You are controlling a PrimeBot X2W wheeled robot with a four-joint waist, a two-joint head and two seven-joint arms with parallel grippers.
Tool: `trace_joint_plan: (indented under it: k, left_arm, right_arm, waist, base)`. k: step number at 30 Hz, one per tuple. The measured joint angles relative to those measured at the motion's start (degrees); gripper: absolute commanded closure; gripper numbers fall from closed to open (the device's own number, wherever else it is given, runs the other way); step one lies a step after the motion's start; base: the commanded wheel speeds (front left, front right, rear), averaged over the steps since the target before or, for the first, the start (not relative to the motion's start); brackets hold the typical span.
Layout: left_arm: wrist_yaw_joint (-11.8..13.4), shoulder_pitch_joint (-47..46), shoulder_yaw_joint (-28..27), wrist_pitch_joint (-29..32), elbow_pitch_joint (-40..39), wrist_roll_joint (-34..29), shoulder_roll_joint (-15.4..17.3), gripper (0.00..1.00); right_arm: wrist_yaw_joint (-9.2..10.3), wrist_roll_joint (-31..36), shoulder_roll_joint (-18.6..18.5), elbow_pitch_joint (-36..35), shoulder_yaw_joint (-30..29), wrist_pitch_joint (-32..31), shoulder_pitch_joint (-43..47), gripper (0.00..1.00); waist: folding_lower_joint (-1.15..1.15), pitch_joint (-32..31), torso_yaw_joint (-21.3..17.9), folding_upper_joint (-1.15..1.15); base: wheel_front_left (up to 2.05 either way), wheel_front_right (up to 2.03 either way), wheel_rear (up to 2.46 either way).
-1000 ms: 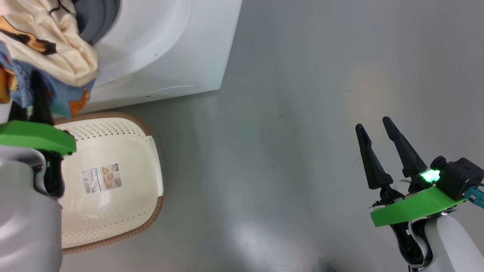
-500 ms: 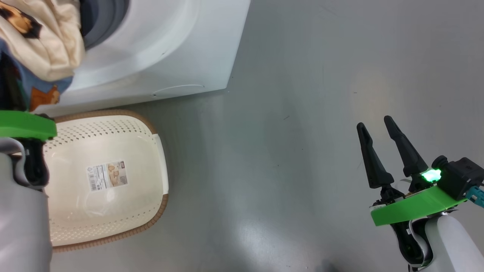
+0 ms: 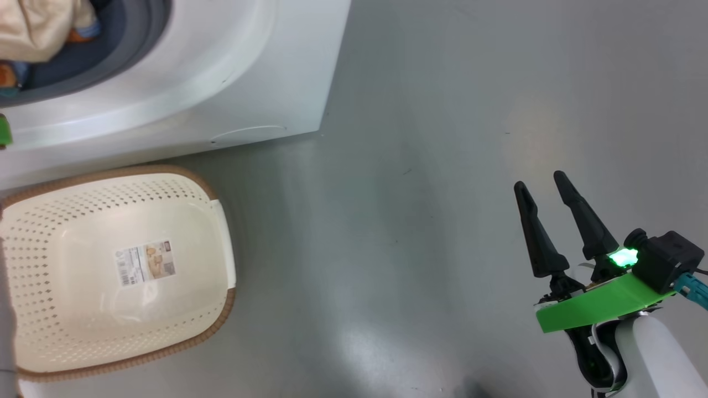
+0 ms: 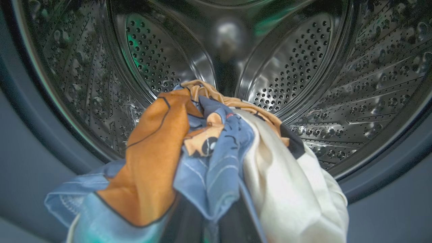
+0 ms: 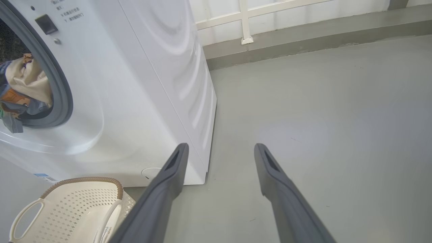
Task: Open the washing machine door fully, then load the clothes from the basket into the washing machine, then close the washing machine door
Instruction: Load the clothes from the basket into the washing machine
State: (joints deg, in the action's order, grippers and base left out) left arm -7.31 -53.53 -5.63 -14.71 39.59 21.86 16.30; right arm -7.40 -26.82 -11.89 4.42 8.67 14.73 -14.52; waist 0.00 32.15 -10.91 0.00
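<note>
The clothes (image 4: 209,152), a bundle of blue, orange and cream fabric, hang at the mouth of the washing machine's steel drum (image 4: 303,67). My left gripper (image 4: 211,219) is shut on them, its dark fingers mostly wrapped in cloth. The head view has the clothes (image 3: 33,27) at the grey gasket (image 3: 133,33) of the white washing machine (image 3: 221,83). The cream basket (image 3: 55,221) stands empty on the floor before the machine, its label showing. My right gripper (image 3: 539,183) hovers open over bare floor, far right. The washing machine door is out of view.
In the right wrist view the right gripper (image 5: 221,147) points past the washing machine's (image 5: 141,84) front corner, with the clothes (image 5: 23,84) in its opening and the basket (image 5: 81,202) below. Grey floor (image 5: 320,118) runs to a wall kerb (image 5: 303,30) behind.
My left arm has carried the clothes up and left, partly out of the head view, into the drum opening. The basket is now uncovered. The right gripper has stayed put; the camera shifted slightly.
</note>
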Motion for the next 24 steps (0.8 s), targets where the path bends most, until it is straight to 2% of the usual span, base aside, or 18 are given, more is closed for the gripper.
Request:
trace_joint_plan:
  k: [12,18,24]
  left_arm:
    - [0.00,-9.77,4.05,0.00,7.35,-5.79,3.30,1.00]
    - [0.00,-14.79,4.25,-0.01,5.08,-9.45,5.13,1.00]
    - [0.00,-16.35,3.66,-0.01,2.80,-9.59,5.48,1.00]
  right_arm:
    - [0.00,-0.03,1.55,0.47,2.88,0.00,-1.15,0.00]
    - [0.00,-0.26,2.40,0.74,3.68,0.00,-2.01,0.00]
    - [0.00,-0.49,2.72,0.69,3.86,0.00,-3.22,0.00]
  waist:
    - [0.00,0.53,-4.15,0.00]
    - [0.00,1.34,-6.24,0.00]
    - [0.00,2.47,-7.92,0.00]
  base:
    - [0.00,0.00,0.00]
    - [0.00,0.00,0.00]
    - [0.00,0.00,0.00]
